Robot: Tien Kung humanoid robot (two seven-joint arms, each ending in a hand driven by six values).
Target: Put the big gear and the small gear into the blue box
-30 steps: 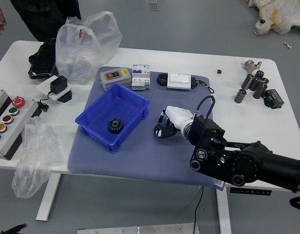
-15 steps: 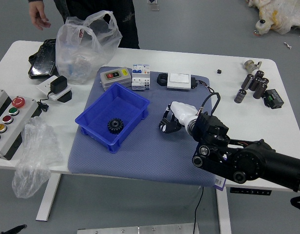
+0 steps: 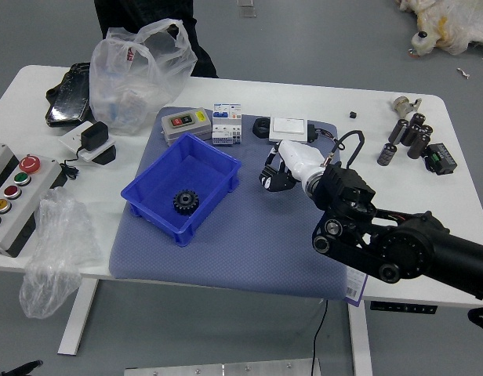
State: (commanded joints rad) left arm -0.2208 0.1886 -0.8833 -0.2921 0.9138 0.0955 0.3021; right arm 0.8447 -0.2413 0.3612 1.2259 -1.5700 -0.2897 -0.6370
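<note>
My right hand [image 3: 285, 167], with its white back, hangs over the blue-grey mat to the right of the box; whether it holds anything cannot be made out. One black toothed gear [image 3: 186, 202] lies inside the blue box [image 3: 150, 220], toward its near end. With no other gear visible beside it, I cannot tell whether this is the big or the small one. Only a dark bit of my left hand [image 3: 22, 369] shows at the bottom left corner.
Behind the box stand a grey device [image 3: 186, 124], white modules [image 3: 226, 124] and a white unit [image 3: 288, 130]. A plastic bag [image 3: 136, 78] and button panel [image 3: 22, 196] are left, black cylinders [image 3: 416, 135] right. A person in dark clothes [image 3: 179, 16] stands behind the table.
My right hand has moved away from me and slightly right over the mat. The person has shifted, and their hand no longer shows. The gear and box have stayed put.
</note>
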